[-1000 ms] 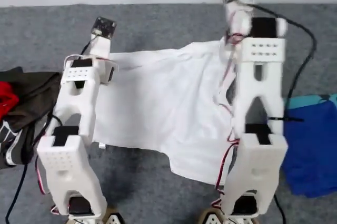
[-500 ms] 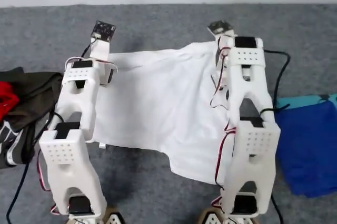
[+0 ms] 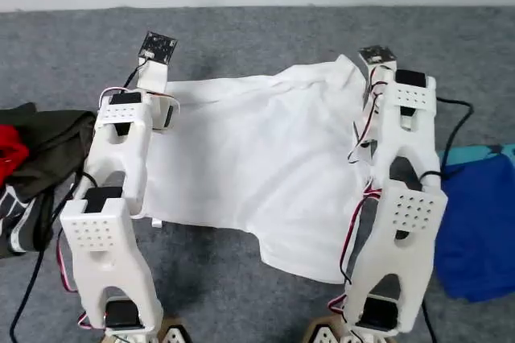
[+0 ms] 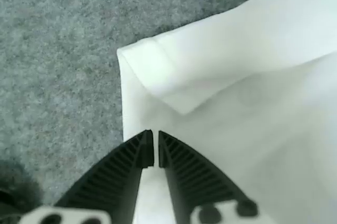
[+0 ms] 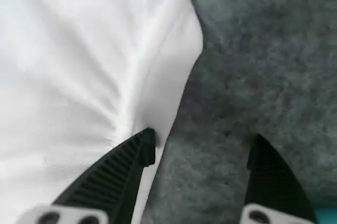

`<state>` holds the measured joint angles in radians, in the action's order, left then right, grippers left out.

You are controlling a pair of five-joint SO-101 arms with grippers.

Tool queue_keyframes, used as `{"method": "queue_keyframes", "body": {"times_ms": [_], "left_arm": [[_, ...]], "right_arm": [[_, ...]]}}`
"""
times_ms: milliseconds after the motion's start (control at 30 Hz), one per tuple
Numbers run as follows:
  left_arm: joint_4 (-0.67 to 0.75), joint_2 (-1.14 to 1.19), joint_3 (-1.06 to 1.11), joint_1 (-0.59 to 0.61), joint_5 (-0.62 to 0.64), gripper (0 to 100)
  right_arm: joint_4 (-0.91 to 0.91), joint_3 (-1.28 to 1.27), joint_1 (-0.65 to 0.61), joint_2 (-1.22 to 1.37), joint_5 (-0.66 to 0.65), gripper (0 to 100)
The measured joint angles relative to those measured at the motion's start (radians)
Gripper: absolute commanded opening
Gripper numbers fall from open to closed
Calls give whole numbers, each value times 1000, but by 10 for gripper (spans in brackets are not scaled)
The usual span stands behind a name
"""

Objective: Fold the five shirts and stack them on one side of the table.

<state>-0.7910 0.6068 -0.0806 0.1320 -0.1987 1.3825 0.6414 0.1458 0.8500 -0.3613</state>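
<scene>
The white shirt (image 3: 257, 166) lies spread flat on the grey worktop (image 3: 241, 37) between my two arms, its far edge rumpled and its near right corner hanging towards me. My left jaws are pressed almost together, with only a thin slit between the tips. They sit on the shirt's (image 4: 253, 77) left side edge, just short of the corner where the cloth is turned back on itself. I cannot tell whether any fabric is caught in that slit. My right jaws are mostly open at the shirt's (image 5: 79, 50) far right edge: one tip rests over the white cloth right at its border, beside a raised crease, and the other hangs over bare worktop, apart from the shirt. A blue shirt (image 3: 475, 230) lies to my right, and a dark pile of clothes (image 3: 40, 158) with some red in it lies to my left, both off the white shirt.
</scene>
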Motion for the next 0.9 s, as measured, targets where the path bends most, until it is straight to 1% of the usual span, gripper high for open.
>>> {"method": "queue_keyframes", "body": {"times_ms": [67,167,300,400,500,567,600,767,833,900], "left_arm": [[0,0,0,0,0,13],[0,0,0,0,0,13],[0,0,0,0,0,13],[0,0,0,0,0,13],[0,0,0,0,0,13],[0,0,0,0,0,13],[0,0,0,0,0,13],[0,0,0,0,0,13],[0,0,0,0,0,13],[0,0,0,0,0,13]], "right_arm": [[3,0,2,0,0,270],[58,0,3,-40,0,270],[143,0,3,-193,11,270],[155,0,3,-315,51,270],[124,0,-12,-368,64,269],[63,0,-44,-368,69,261],[21,0,-61,-364,69,241],[-270,0,-153,-247,69,97],[-400,0,-175,-172,69,111],[-489,-2,-189,-97,69,178]]}}
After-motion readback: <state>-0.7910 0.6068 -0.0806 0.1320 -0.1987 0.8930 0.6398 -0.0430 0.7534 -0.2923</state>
